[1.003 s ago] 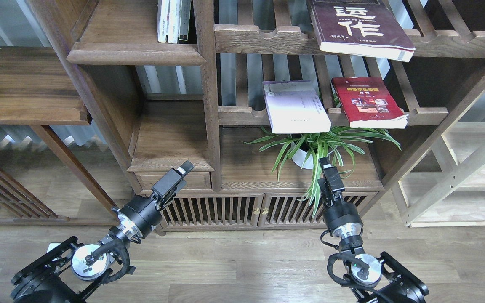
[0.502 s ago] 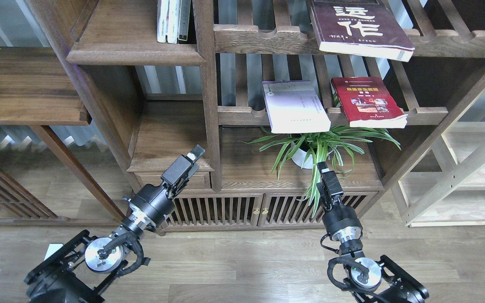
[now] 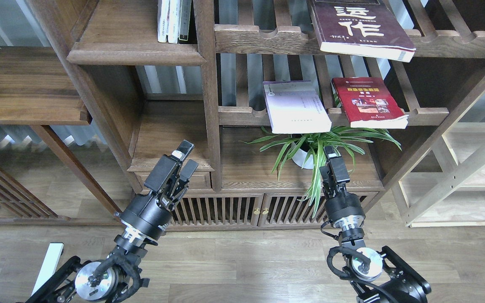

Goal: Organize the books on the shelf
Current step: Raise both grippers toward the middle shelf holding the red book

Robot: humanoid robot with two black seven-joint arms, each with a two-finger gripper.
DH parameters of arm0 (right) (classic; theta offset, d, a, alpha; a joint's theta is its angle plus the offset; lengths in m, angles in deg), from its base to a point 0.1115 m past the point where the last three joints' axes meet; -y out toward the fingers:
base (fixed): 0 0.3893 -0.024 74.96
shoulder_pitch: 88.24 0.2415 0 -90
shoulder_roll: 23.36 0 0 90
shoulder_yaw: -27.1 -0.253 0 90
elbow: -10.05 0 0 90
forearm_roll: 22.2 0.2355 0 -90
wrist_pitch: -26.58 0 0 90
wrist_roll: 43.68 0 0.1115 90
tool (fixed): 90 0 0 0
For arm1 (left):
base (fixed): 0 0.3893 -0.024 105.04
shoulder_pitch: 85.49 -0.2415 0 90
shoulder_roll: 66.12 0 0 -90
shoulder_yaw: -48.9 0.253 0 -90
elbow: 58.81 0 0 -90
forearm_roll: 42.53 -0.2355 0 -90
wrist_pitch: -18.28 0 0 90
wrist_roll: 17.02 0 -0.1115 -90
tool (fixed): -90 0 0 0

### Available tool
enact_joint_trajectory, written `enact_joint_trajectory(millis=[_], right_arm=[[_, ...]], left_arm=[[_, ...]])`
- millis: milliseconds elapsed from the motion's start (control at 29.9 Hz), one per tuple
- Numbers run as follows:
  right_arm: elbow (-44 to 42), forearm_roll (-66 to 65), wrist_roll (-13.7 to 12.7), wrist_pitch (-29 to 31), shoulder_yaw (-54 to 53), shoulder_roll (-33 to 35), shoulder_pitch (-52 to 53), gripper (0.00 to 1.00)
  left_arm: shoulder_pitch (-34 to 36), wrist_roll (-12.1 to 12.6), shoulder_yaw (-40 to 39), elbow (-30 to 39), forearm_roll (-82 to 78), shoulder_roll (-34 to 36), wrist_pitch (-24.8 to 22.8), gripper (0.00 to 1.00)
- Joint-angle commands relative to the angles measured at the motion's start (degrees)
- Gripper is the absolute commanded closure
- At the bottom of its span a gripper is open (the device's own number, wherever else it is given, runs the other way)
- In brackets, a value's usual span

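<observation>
Three books lie flat on slatted racks. The dark maroon book (image 3: 360, 27) overhangs the upper rack. On the middle rack the pale lavender book (image 3: 295, 107) rests beside the bright red book (image 3: 369, 103). The solid dark-brown shelf (image 3: 135, 54) is at the upper left, with several thin upright books (image 3: 174, 21) at its right end. My left gripper (image 3: 187, 157) is open and holds nothing, in front of the low cubby far below the shelf. My right gripper (image 3: 331, 155) points up among the plant leaves under the lavender book; its fingers cannot be told apart.
A potted spider plant (image 3: 316, 147) stands under the middle rack, its leaves around my right gripper. A vertical post (image 3: 209, 105) separates the cubbies from the racks. A slatted cabinet (image 3: 259, 210) sits below, and a lighter wooden frame (image 3: 457, 168) stands at the right.
My left arm has risen and turned, and its gripper now shows two spread fingers. My right gripper has lifted slightly into the plant leaves. The books have not moved.
</observation>
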Motion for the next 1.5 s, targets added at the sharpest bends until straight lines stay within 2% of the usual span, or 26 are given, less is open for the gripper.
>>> enact_joint_trajectory(millis=[0, 100, 368, 602, 669, 802, 970, 1237, 1471], right_arm=[[0.0, 0.0, 0.0, 0.0, -0.6, 0.0, 0.0, 0.00], [-0.1, 0.0, 0.0, 0.0, -0.6, 0.0, 0.0, 0.00], [-0.6, 0.0, -0.1, 0.0, -0.6, 0.0, -1.1, 0.00], [-1.5, 0.0, -0.1, 0.0, -1.9, 0.0, -1.2, 0.00], [-1.6, 0.0, -0.1, 0.0, -2.6, 0.0, -1.2, 0.00], [-2.9, 0.0, -0.1, 0.0, -3.4, 0.0, -1.1, 0.00], [-3.8, -0.1, -0.1, 0.0, -3.5, 0.0, -0.4, 0.00], [-8.8, -0.1, -0.1, 0.0, -6.2, 0.0, 6.0, 0.00], [-9.7, 0.1, 0.0, 0.0, -6.2, 0.0, 7.7, 0.00]], left_arm=[[-0.3, -0.1, 0.0, -0.9, 1.1, -0.5, 1.7, 0.01], [0.8, 0.0, 0.1, -3.8, 1.1, -0.7, 1.5, 0.01], [9.6, 0.0, 0.7, -13.4, 1.0, -0.6, 1.5, 0.01], [13.2, 0.0, 1.1, -20.0, 0.8, -1.2, 1.3, 0.01], [13.2, 0.0, 1.2, -20.2, 0.9, -1.5, 0.9, 0.01], [12.4, -0.4, 2.5, -20.2, 0.8, -1.5, -5.2, 0.01], [11.4, -0.6, 4.5, -20.4, 0.8, -1.0, -5.4, 0.01], [8.6, -1.1, 3.7, -19.7, 1.1, 1.0, -5.4, 0.01], [5.6, -1.1, 1.7, -19.8, 1.1, 2.4, -5.4, 0.01]])
